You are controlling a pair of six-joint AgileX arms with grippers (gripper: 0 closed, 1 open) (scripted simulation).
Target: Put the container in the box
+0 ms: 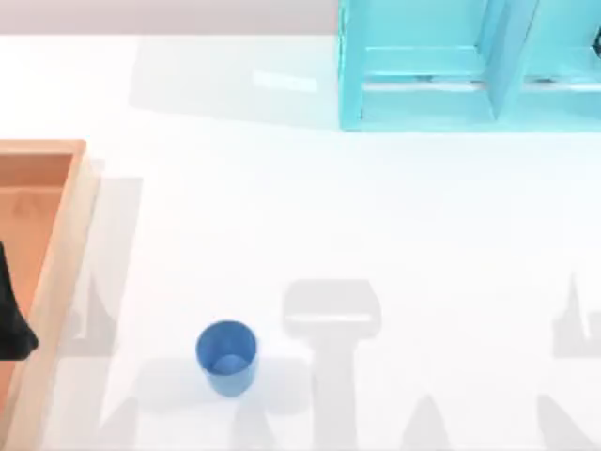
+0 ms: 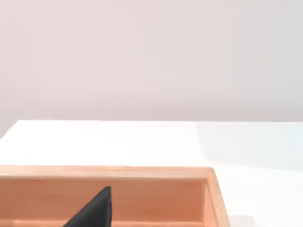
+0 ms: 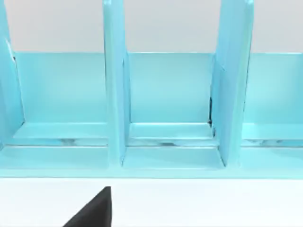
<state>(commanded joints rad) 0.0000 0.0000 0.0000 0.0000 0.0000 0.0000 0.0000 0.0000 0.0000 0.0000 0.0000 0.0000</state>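
Observation:
The container (image 1: 226,357), a small blue cup, stands upright on the white table near the front edge, left of the middle. The box (image 1: 58,254), shallow and wooden with a pale tan rim, lies at the table's left edge, well to the left of the cup. A dark part of my left gripper (image 1: 11,324) hangs over the box's orange-brown inside, also seen in the left wrist view (image 2: 92,213) in front of the box's far wall (image 2: 142,172). My right gripper (image 3: 92,213) is a dark shape facing the turquoise shelf unit (image 3: 165,104), far from the cup.
The turquoise shelf unit (image 1: 470,66) stands at the back right of the table, with upright dividers. Open white tabletop (image 1: 376,216) lies between the cup, the box and the shelf. Grey arm shadows fall along the front.

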